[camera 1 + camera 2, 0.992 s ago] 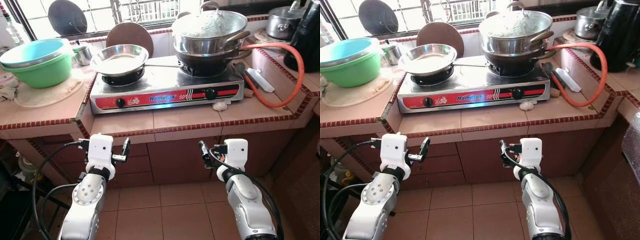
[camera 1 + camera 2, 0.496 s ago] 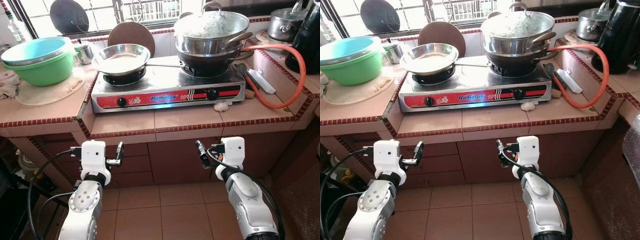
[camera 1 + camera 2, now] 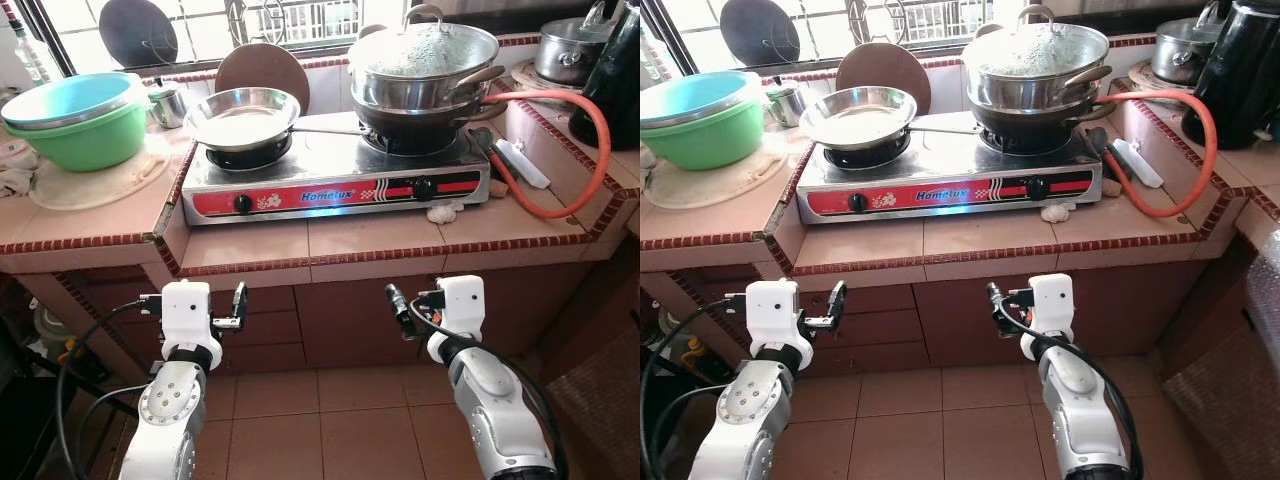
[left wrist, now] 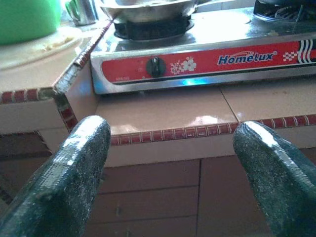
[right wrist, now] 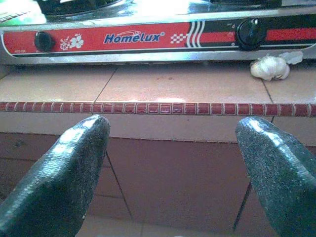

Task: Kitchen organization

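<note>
A red and steel two-burner stove (image 3: 335,185) sits on the tiled counter (image 3: 370,235). A steel pan (image 3: 242,113) rests on its left burner, and stacked lidded pots (image 3: 425,65) stand on the right one. A garlic bulb (image 3: 440,212) lies in front of the stove's right end; the same garlic bulb (image 5: 269,67) shows in the right wrist view. My left gripper (image 3: 240,304) and right gripper (image 3: 397,304) hang open and empty below the counter's front edge, both pointing at it. The open fingers (image 4: 74,168) frame the stove's left knob (image 4: 155,66).
Nested green and blue bowls (image 3: 80,120) stand on a round board at the left. An orange gas hose (image 3: 575,150) loops over the right counter beside a white-handled knife (image 3: 518,160). A steel pot (image 3: 570,48) and a dark jug (image 3: 620,70) stand at the far right. Brown tile floor (image 3: 320,420) lies below.
Both grippers have kept about the same height in front of the cabinet since a second ago, and the right one has drifted slightly left. The camera shifted a little. Nothing on the counter moved.
</note>
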{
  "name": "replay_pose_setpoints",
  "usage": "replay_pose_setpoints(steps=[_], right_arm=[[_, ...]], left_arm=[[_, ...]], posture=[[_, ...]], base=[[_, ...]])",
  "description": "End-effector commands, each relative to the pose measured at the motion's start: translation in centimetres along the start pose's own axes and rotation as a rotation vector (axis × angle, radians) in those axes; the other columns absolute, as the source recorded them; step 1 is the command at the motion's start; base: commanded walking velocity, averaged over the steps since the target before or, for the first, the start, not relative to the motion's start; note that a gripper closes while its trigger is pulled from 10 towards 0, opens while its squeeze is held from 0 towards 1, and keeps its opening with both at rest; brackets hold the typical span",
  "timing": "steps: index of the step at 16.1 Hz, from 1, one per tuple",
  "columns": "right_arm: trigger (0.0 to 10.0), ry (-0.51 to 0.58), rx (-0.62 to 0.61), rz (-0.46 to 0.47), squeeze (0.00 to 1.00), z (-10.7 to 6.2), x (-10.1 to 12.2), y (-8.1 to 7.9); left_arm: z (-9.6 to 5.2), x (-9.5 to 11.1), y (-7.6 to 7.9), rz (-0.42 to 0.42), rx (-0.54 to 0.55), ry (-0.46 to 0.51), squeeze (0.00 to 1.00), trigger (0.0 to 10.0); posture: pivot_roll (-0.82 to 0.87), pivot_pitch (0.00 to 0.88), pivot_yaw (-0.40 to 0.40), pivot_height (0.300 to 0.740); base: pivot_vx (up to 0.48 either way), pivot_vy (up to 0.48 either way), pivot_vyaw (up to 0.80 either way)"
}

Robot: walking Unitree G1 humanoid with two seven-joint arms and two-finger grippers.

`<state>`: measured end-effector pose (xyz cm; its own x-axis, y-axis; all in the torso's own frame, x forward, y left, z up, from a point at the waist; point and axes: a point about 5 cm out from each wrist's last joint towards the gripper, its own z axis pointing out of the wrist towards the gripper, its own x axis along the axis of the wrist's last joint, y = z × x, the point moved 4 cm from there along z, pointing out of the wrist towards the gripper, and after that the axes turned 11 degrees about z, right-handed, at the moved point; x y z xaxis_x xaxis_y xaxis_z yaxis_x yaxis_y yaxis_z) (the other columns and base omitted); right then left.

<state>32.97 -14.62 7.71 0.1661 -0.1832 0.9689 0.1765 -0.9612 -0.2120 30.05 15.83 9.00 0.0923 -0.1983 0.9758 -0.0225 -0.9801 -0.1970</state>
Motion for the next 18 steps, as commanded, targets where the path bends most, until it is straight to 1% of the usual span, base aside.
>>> replay_pose_setpoints(steps=[1,2,3,4,7,9,10,11,13,15,17,18], right_arm=[[10.0,0.018,0.002,0.002,0.0,0.0,0.6,-0.1],[10.0,0.007,-0.014,0.007,0.0,0.1,0.5,0.1],[10.0,0.006,-0.018,0.004,0.0,0.1,0.5,0.2],[10.0,0.006,-0.017,0.004,0.0,0.1,0.4,0.0],[10.0,0.004,-0.01,0.003,0.0,0.1,0.3,-0.3],[10.0,0.013,-0.008,-0.003,0.0,0.3,0.6,-0.4],[10.0,0.017,-0.022,0.0,0.0,0.5,0.7,-0.2],[10.0,0.017,-0.025,0.005,0.0,0.6,0.7,-0.2],[10.0,0.023,-0.008,-0.001,0.0,0.7,0.9,-0.7],[10.0,0.024,-0.008,-0.003,0.0,0.7,1.0,-0.6],[10.0,0.028,-0.013,-0.004,0.0,0.8,1.2,-0.4],[10.0,0.032,-0.014,-0.006,0.0,0.8,1.3,-0.3]], left_arm=[[0.1,-0.1,-0.2,-0.013,0.008,-0.001,0.0,10.0],[0.1,0.1,0.0,-0.028,0.001,0.006,0.0,10.0],[0.1,0.3,0.0,-0.009,0.0,0.016,0.0,10.0],[0.1,0.2,-0.2,-0.003,0.016,0.013,0.0,10.0],[0.0,0.0,-0.5,-0.023,0.033,0.005,0.0,10.0],[0.2,0.3,-1.2,-0.02,0.067,0.026,0.0,10.0],[0.2,0.2,-1.7,-0.037,0.096,0.014,0.0,10.0],[0.2,0.2,-1.7,-0.048,0.1,0.015,0.0,10.0],[0.2,0.3,-1.8,-0.034,0.102,0.019,0.0,10.0],[0.2,0.2,-1.6,-0.034,0.099,0.02,0.0,10.0],[0.3,0.5,-1.0,-0.053,0.072,0.036,0.0,10.0],[0.3,0.7,-0.9,-0.03,0.071,0.041,0.0,10.0]], posture=[[-0.09,0.0,0.054,0.74],[-0.09,0.0,0.054,0.74],[-0.1,0.0,0.055,0.74],[-0.1,0.0,0.057,0.74],[-0.1,0.0,0.059,0.74],[-0.09,0.0,0.061,0.74],[-0.09,0.0,0.059,0.74],[-0.09,0.0,0.059,0.74],[-0.09,0.0,0.055,0.74],[-0.09,0.0,0.056,0.74],[-0.09,0.0,0.057,0.74],[-0.1,0.0,0.059,0.74]], base=[[0.0,0.0,0.0],[0.0,0.0,0.0],[0.0,0.0,-0.59],[0.0,0.0,-0.8],[0.0,0.0,-0.8],[0.0,0.0,-0.8],[0.0,0.0,-0.8],[0.0,0.0,-0.8],[0.0,0.0,-0.8],[0.0,0.0,-0.8],[0.0,0.0,0.0],[0.0,0.0,0.0]])
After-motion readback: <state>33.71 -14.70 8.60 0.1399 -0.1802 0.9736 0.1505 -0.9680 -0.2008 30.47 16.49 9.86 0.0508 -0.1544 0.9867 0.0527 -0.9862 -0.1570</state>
